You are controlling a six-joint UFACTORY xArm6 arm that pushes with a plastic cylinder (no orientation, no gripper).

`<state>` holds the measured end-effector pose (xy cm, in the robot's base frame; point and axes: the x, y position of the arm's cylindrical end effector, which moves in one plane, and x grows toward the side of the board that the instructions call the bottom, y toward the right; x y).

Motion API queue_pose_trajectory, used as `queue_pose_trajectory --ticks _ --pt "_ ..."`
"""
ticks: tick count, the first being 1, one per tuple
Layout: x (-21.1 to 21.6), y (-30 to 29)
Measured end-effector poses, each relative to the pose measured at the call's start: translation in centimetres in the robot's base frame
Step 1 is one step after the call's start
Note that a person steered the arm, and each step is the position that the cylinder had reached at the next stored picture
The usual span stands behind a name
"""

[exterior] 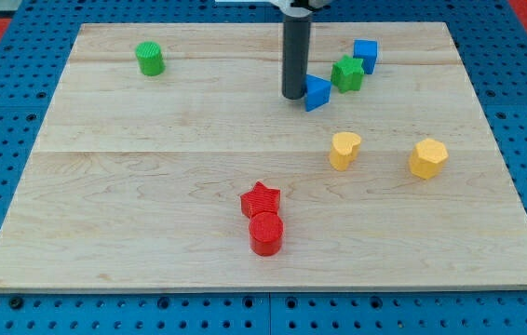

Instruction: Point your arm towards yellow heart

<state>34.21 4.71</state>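
Observation:
The yellow heart (344,149) lies right of the board's middle. My tip (293,96) stands near the view's top centre, up and to the left of the heart, well apart from it. The tip is right beside a blue block (317,92) on its right, touching or nearly so. The rod rises out of the view's top.
A green star (347,73) and a blue cube (366,55) sit right of the tip. A yellow hexagon (427,158) lies right of the heart. A red star (261,199) and a red cylinder (266,234) sit at bottom centre. A green cylinder (150,59) is top left.

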Motion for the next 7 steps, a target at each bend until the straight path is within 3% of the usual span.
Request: queue_pose_trajectory --ticks 1,5,7 --pt "0.0 1.2" --pt "0.4 -5.1" --pt "6.9 -8.4"
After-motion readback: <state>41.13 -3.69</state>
